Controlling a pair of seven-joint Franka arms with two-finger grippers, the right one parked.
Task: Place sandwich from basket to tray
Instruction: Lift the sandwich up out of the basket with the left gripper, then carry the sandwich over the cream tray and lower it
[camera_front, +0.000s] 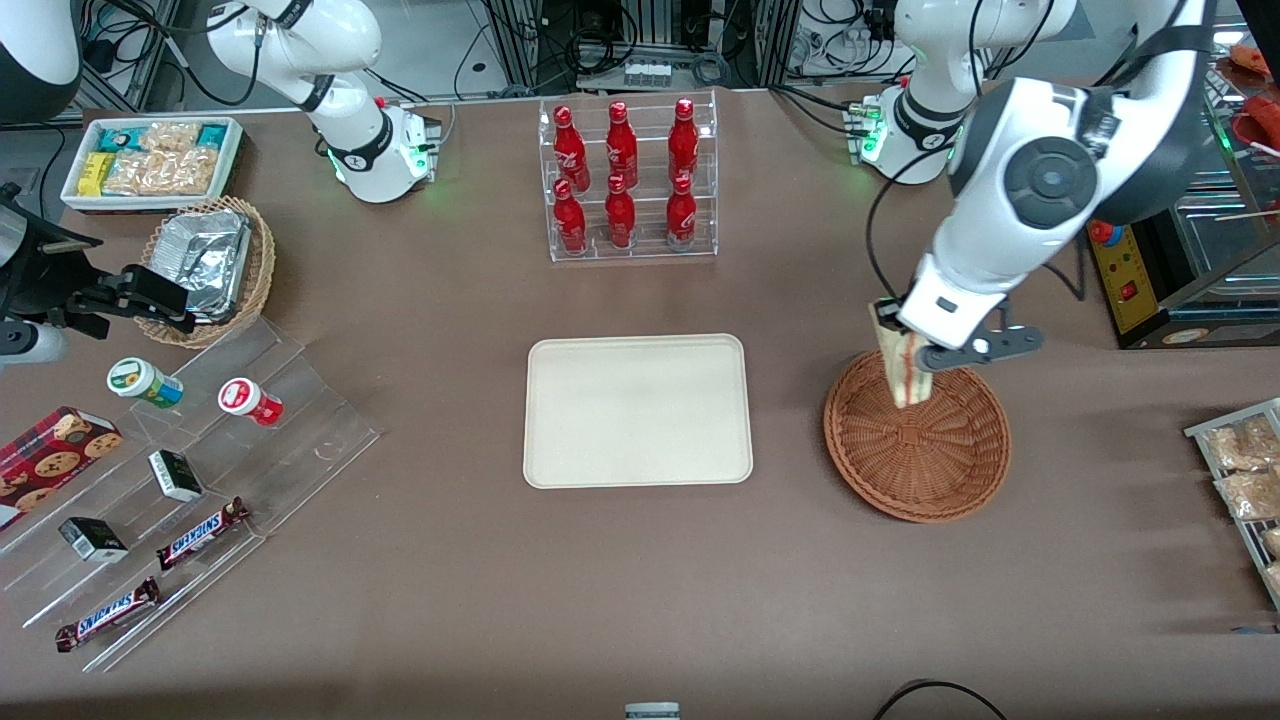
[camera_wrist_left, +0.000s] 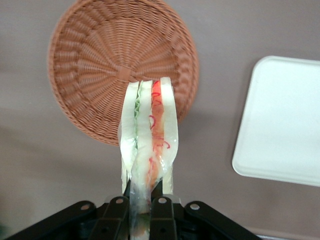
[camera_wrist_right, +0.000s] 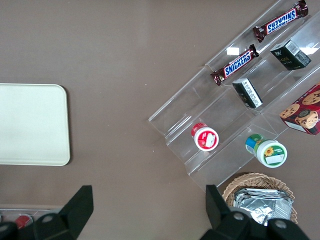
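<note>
My gripper (camera_front: 905, 345) hangs above the rim of the reddish-brown wicker basket (camera_front: 917, 450), on the side farther from the front camera, and is shut on the sandwich (camera_front: 903, 365). The sandwich is lifted clear of the basket and dangles from the gripper (camera_wrist_left: 141, 200), a wrapped wedge (camera_wrist_left: 148, 145) with pale bread and green and red filling along its cut edge. Nothing else lies in the basket (camera_wrist_left: 107, 70). The cream-white tray (camera_front: 637, 410) lies flat and bare beside the basket, toward the parked arm's end of the table; its corner (camera_wrist_left: 280, 120) shows in the left wrist view.
A clear rack of red bottles (camera_front: 628, 180) stands farther from the front camera than the tray. Toward the parked arm's end sit a clear stepped stand (camera_front: 180, 470) with snacks, a tan basket with foil containers (camera_front: 210, 265) and a white bin of packets (camera_front: 150, 160). A wire rack (camera_front: 1245, 480) holds packets near the working arm.
</note>
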